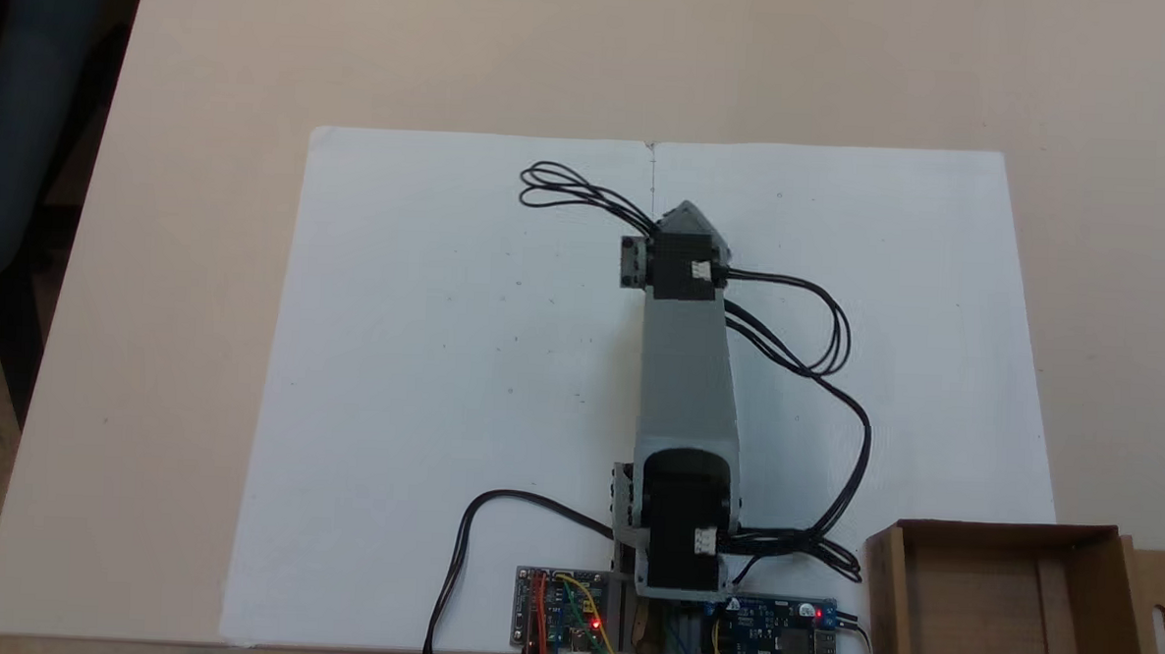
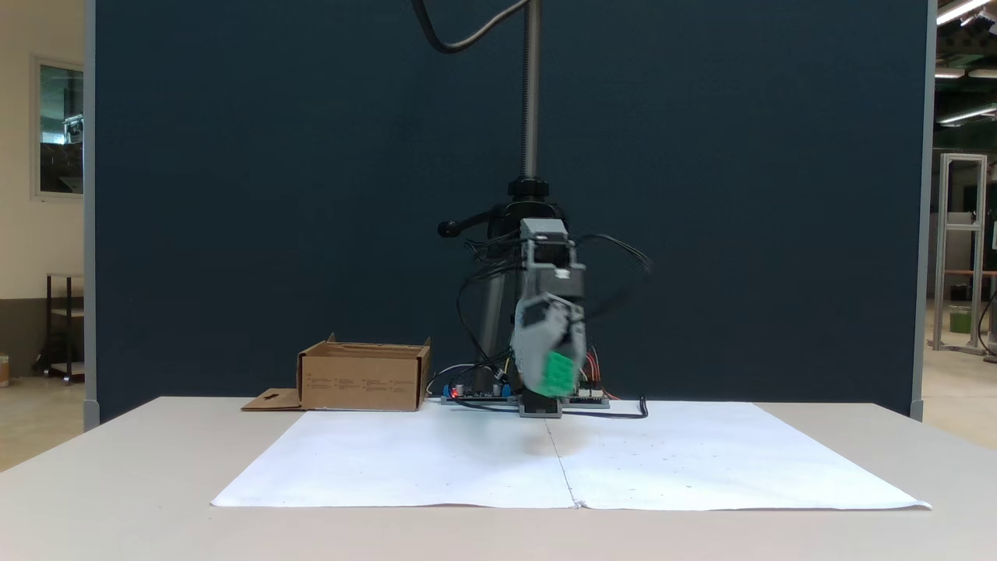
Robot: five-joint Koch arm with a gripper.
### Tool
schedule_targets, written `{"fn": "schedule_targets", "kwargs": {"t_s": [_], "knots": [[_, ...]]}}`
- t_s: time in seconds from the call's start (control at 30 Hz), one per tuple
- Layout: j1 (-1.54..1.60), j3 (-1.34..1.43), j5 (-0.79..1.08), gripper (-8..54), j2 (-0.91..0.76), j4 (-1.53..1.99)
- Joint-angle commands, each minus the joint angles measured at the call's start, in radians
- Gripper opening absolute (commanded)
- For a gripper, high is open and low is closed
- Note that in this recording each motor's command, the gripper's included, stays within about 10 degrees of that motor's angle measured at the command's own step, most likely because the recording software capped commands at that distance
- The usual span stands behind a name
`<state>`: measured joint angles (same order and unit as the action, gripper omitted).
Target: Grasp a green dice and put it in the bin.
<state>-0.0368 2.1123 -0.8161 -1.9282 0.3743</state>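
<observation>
The green dice (image 2: 558,374) hangs in the air above the white paper, held between the grey jaws of my gripper (image 2: 556,375). The picture there is a little blurred. From above, the arm stretches up the middle of the sheet and the gripper's grey tip (image 1: 687,217) pokes out past the wrist motor; the dice is hidden under it. The bin (image 1: 1008,609) is a shallow brown cardboard box at the lower right corner of that fixed view, beside the arm's base, with a slotted flap on its right. From the front, the bin (image 2: 364,378) stands left of the arm.
White paper (image 1: 423,379) covers the middle of the beige table. Circuit boards with lit red LEDs (image 1: 570,616) and loose black cables (image 1: 817,357) lie around the arm's base. A camera stand's pole (image 2: 531,93) rises behind the arm before a dark blue screen.
</observation>
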Motion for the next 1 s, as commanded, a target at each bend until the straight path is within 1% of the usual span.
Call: {"fn": "schedule_targets", "kwargs": {"t_s": [0.0,0.1,0.3,0.4,0.6,0.63,0.77,0.83,0.87,0.97], "knots": [[-0.114,-0.028,0.149,12.4,-0.051,-0.061],[-0.262,-0.032,0.235,12.4,-0.089,-0.095],[-0.512,-0.063,0.448,12.4,-0.112,-0.092],[-0.758,-0.126,0.58,12.4,-0.112,-0.091],[-1.012,-0.193,0.726,12.2,-0.091,-0.091],[-1.086,-0.21,0.773,12.2,-0.081,-0.091],[-1.279,-0.273,0.818,12.2,-0.009,-0.091],[-1.399,-0.324,0.854,12.2,0.067,-0.089],[-1.501,-0.406,0.881,12.2,0.183,-0.077],[-1.589,-0.451,0.94,12.2,0.284,-0.078]]}}
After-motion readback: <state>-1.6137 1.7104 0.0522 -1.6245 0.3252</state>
